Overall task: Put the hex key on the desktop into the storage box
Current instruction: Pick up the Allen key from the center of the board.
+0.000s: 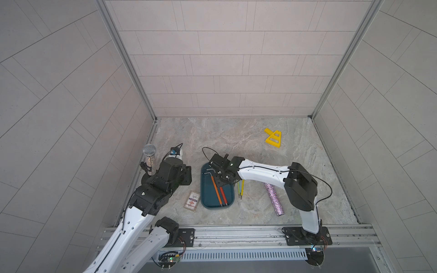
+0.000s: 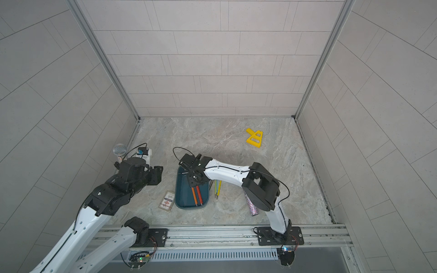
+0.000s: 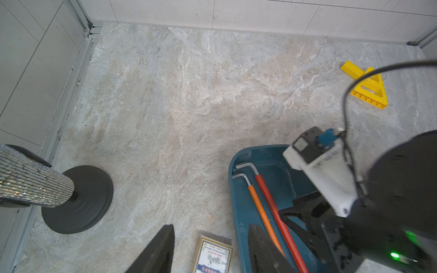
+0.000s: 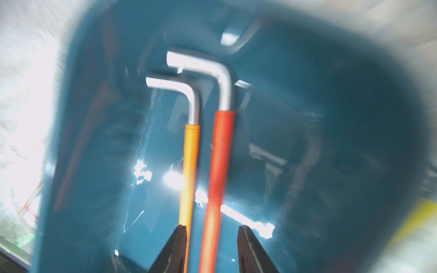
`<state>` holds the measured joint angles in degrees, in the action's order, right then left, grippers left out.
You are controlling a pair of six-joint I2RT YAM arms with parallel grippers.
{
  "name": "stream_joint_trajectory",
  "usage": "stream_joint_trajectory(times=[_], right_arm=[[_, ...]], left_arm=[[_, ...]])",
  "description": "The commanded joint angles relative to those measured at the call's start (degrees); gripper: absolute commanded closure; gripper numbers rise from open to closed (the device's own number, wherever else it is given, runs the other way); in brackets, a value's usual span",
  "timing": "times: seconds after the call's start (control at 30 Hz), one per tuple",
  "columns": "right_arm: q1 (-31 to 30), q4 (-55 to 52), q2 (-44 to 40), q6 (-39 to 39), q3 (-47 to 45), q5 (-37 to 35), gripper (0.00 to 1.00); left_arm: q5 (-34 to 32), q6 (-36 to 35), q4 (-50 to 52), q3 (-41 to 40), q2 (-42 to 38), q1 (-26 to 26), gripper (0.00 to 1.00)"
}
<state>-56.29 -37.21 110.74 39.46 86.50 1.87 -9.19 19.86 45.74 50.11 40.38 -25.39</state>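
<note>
1. Hex key in the red sleeve [image 4: 220,141] lies on the floor of the storage box [image 1: 202,189], just beside an orange-sleeved key [image 4: 191,153]; both run along the tub's length, near to far, with their bent steel ends at the far end.
2. Right claw [image 4: 212,228] hangs low over the box; its jaws are spread, with the red shaft between them and a gap on either side, so it pinches nothing; the orange shaft passes close by one finger; the wrist view is blurred.
3. Left claw [image 3: 211,227] hovers across the box on its left side; it is spread and empty, with a printed card box [image 1: 192,200] on the desk [image 1: 236,141] beneath.
4. Thin yellow and green keys [image 1: 240,188] lie on the desk just outside the box's right wall, parallel to it and partly under the right arm; these look like the keys not yet boxed.
5. From the right claw they lie just over that wall to its right, while the tub stands between them and the left claw; the right arm is plainly nearer, and the jaws would have to close across the near-to-far shafts.
6. A glitter tube [image 1: 274,198] lies farther right; a microphone [image 1: 149,156] stands at the left edge; a yellow triangular piece [image 1: 273,138] sits well apart at the far right.
</note>
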Motion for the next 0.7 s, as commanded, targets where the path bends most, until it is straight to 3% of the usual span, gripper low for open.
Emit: stream_joint_trajectory(times=[0.0, 0.13, 0.27, 0.67], right_arm=[[0.13, 1.83, -9.08, 1.54, -3.69, -9.96, 0.59], [0.72, 2.55, -16.38, 4.34, -9.33, -18.97, 0.58], [3.19, 0.26, -18.01, 7.76, -12.26, -21.54, 0.59], [9.48, -2.85, -9.18, 11.51, -12.49, -10.97, 0.60]], left_arm=[[0.11, -0.60, -0.30, -0.69, -0.58, 0.34, 0.43], [1.51, -1.02, -0.83, -0.89, -0.76, 0.36, 0.43], [3.82, -1.50, -1.72, -1.10, -1.19, 0.32, 0.43], [17.54, -4.73, -5.73, -2.28, -4.85, 0.13, 0.39]])
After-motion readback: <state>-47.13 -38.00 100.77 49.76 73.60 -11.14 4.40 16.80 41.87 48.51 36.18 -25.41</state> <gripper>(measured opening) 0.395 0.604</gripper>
